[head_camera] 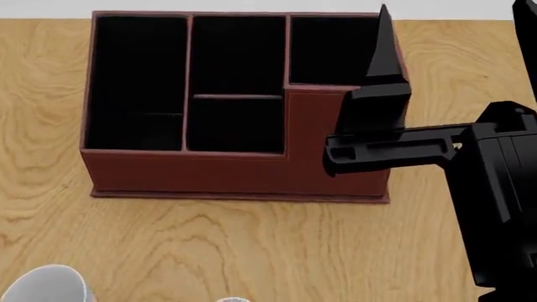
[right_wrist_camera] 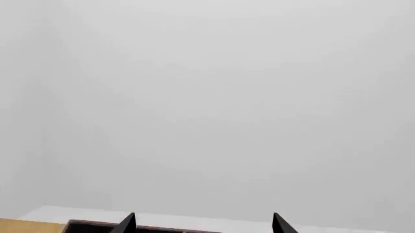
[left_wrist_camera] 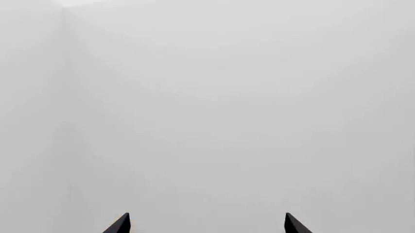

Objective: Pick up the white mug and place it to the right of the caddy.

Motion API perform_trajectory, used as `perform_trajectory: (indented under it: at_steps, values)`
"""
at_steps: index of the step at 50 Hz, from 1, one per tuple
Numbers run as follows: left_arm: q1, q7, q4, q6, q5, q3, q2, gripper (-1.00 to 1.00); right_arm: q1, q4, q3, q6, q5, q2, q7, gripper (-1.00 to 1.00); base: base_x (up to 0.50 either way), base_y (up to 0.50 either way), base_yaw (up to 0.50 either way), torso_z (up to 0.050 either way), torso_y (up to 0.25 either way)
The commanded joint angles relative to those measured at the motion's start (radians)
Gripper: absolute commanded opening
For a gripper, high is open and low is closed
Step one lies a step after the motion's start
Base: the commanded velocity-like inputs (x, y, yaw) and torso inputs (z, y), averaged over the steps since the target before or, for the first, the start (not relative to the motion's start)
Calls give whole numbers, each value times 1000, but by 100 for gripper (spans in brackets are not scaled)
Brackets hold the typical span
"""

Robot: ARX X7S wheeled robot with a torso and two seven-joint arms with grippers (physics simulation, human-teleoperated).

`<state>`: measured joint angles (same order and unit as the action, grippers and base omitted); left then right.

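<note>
Over caddy (head_camera: pixel 235 167) right end, my right claw (right_wrist_camera: pixel 202 224) spread wide, empty. Left claw (left_wrist_camera: pixel 206 224) also spread wide, empty, facing a blank wall. White mug (head_camera: pixel 46 283) near worktop (head_camera: pixel 251 251) edge.

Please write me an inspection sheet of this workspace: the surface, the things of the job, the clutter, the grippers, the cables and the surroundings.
Surface: wooden table, light grain.
Job's things: the caddy stands at the far middle of the table, all compartments looking empty; the white mug is only partly in view at the near left edge.
Clutter: a small pale sliver at the near edge, too cut off to identify.
Grippers: right gripper raised over the caddy's right end, fingertips apart, holding nothing; left gripper fingertips apart, holding nothing, facing a blank wall.
Cables: nothing seen.
Surroundings: plain white walls; pale floor strip beyond the table.
</note>
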<state>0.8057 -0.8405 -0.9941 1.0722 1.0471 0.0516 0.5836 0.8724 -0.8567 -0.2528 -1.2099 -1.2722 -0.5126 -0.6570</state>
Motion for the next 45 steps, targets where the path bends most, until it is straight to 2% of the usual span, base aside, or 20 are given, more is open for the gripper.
perform_trajectory:
  at_steps: [1,10,27,33,45]
  values:
    - [-8,-5,1,-18,-9,-19,7,100,-29,-4,-5,22,11,-5,13,100,0,0,0,0,-102]
    - [27,-28,9,-2,21,-30,15,100,-40,1,4,30,22,-9,18,100,0,0,0,0,-102]
    - [2,-20,9,-41,-19,-61,20,100,-51,1,0,45,12,-21,18,100,-1,0,0,0,-102]
    - [31,-37,16,-26,14,-62,21,100,-56,3,1,49,13,-24,13,100,0,0,0,0,0]
    - [-14,-20,15,-67,-27,-69,35,100,-57,4,13,55,16,-26,9,100,0,0,0,0,0]
